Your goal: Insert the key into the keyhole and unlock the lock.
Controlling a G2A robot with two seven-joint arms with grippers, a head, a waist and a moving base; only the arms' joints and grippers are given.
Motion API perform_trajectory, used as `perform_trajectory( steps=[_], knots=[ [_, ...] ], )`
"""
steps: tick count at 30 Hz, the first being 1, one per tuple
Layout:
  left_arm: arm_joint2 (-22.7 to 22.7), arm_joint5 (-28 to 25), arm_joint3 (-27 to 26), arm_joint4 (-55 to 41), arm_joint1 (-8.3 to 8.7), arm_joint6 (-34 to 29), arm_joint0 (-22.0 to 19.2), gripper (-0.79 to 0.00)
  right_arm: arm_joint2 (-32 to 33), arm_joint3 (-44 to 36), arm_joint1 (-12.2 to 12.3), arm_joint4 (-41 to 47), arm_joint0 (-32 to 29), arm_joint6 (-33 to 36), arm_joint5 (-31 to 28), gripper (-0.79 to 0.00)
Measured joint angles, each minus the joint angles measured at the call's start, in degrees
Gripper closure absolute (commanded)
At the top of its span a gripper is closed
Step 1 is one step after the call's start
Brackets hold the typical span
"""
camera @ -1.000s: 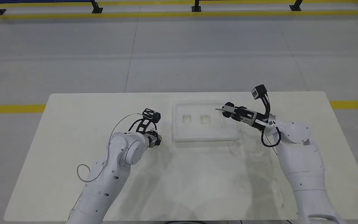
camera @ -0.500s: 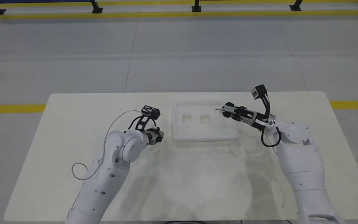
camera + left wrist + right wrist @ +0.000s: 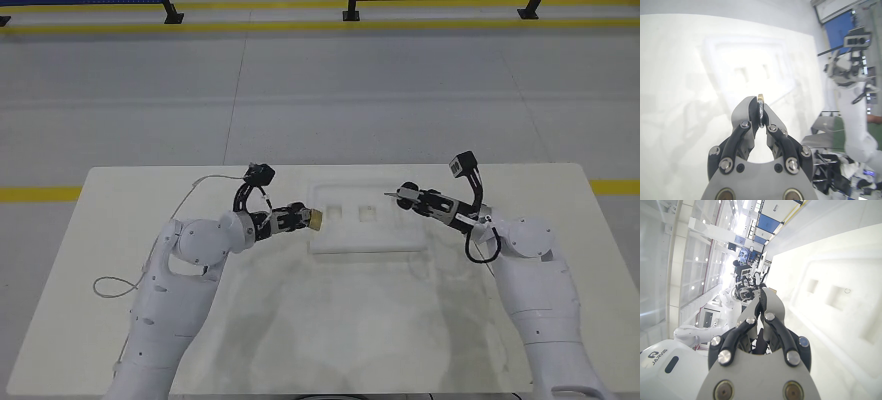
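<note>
Now | left gripper (image 3: 759,103): jaws clamped on padlock (image 3: 760,97) by its shackle, brass body beyond tips, likely offered for insertion | right gripper (image 3: 400,194): jaws pinching key (image 3: 389,195), blade ahead of tips, facing padlock.

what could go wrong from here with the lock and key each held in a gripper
The left gripper pinches the lock only by its thin shackle, so the body may swivel when pushed. The key in the right gripper is apart from the lock, across the foam tray; a small misalignment could jam its tip against the lock body.
</note>
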Motion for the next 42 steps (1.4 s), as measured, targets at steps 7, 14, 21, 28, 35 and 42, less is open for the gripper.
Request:
perform_trajectory(
  steps=[7,14,21,28,35,42],
  knots=[
    [1.2,-3.1,5.4,-16.8,-0.48,-1.6,-4.0,0.000,2.0,-2.0,0.5,5.8,-2.3,-1.3,0.3,0.000],
    [4.5,-5.4,11.2,-25.7,-0.99,-3.2,-8.8,0.000,4.7,-5.0,1.0,10.9,-5.7,-2.4,0.7,0.000],
    [8.1,-8.0,16.6,-28.2,-1.30,-6.4,-14.1,0.000,6.8,-12.0,1.5,12.4,-11.9,-4.7,2.1,0.000],
    [10.4,-10.0,21.4,-30.4,-1.42,-7.9,-17.8,0.000,8.0,-18.4,1.9,12.3,-18.2,-7.4,3.4,0.000],
    [10.5,-10.2,21.7,-30.5,-1.42,-7.8,-18.1,0.000,8.6,-20.1,2.0,12.1,-20.0,-9.5,4.4,0.000],
    [10.5,-10.2,21.7,-30.5,-1.42,-7.8,-18.1,0.000,8.6,-20.0,2.0,12.1,-20.0,-9.4,4.4,0.000]
  ],
)
